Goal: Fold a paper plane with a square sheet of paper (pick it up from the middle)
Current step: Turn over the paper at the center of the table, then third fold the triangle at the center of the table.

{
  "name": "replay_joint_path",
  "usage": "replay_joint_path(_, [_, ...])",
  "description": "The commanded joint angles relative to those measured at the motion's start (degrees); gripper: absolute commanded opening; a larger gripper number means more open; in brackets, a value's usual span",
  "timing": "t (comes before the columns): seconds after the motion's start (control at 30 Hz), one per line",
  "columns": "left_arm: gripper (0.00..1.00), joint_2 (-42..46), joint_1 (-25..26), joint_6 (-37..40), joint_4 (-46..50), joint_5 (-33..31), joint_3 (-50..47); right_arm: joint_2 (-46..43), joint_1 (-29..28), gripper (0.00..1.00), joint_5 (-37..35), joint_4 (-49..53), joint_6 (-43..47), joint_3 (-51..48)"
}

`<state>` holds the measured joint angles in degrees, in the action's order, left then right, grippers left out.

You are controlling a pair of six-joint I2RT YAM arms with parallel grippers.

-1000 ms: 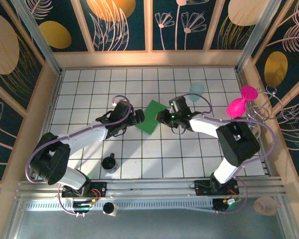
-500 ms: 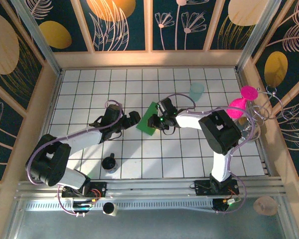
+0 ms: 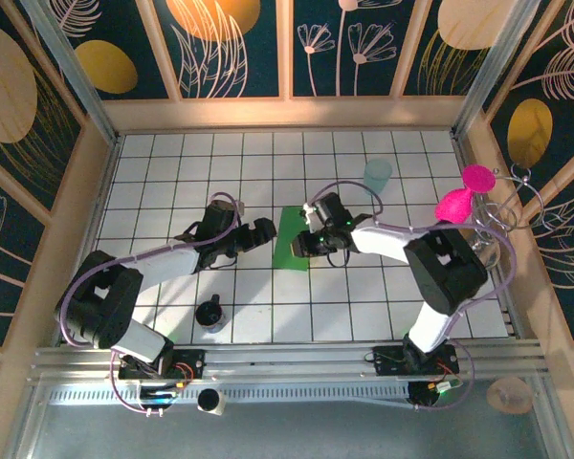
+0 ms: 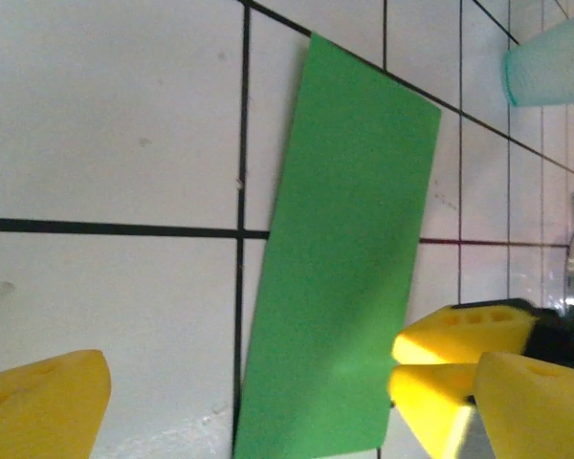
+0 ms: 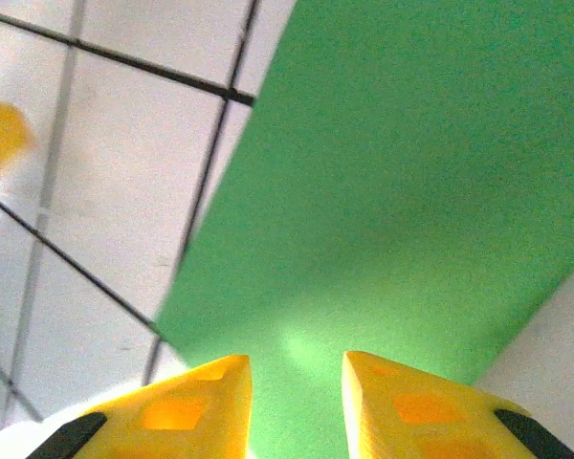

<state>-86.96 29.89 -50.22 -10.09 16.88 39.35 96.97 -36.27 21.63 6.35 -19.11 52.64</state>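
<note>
The square sheet of paper [image 3: 289, 241] lies flat on the white tiles as a narrow bright green rectangle [image 4: 344, 258], its long sides running away from the arms. My left gripper [image 3: 265, 232] is open at the sheet's left side; the left wrist view shows the wide jaws [image 4: 292, 382] spanning its near end, with nothing held. My right gripper [image 3: 301, 241] is at the sheet's right edge, with a narrow gap between its fingers [image 4: 459, 335]. In the right wrist view the green paper [image 5: 402, 163] shows through the gap of that gripper [image 5: 295, 359].
A pale teal translucent cup [image 3: 378, 174] stands two tiles behind the right gripper, and sits at the top right of the left wrist view [image 4: 550, 62]. A small black cup [image 3: 210, 314] is near the left arm. A pink object [image 3: 464, 196] sits at the right wall.
The green sheet looks narrower than a second ago and has turned more lengthwise. The right gripper moved left onto it, then moved back toward its right edge. The left gripper barely shifted.
</note>
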Motion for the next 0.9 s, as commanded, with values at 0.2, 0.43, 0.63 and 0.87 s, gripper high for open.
replay_joint_path(0.2, [0.85,-0.07,-0.36,-2.33,-5.36,8.15,-2.59,-3.72,3.83,0.32,2.06,-14.51,-27.38,-6.46])
replay_joint_path(0.43, [0.72,-2.34,0.59,-2.17,-3.28,8.66,-1.89,0.42,4.58,0.31,3.11,-14.25,-27.57,-5.41])
replay_joint_path(0.63, [0.62,-6.18,1.75,-1.73,-3.15,10.90,-0.07,0.98,6.26,0.31,3.29,-14.60,-27.12,-6.12])
replay_joint_path(0.87, [0.50,-9.65,2.29,-0.78,-3.03,13.74,2.74,0.77,6.96,0.31,3.94,-15.40,-26.86,-6.92])
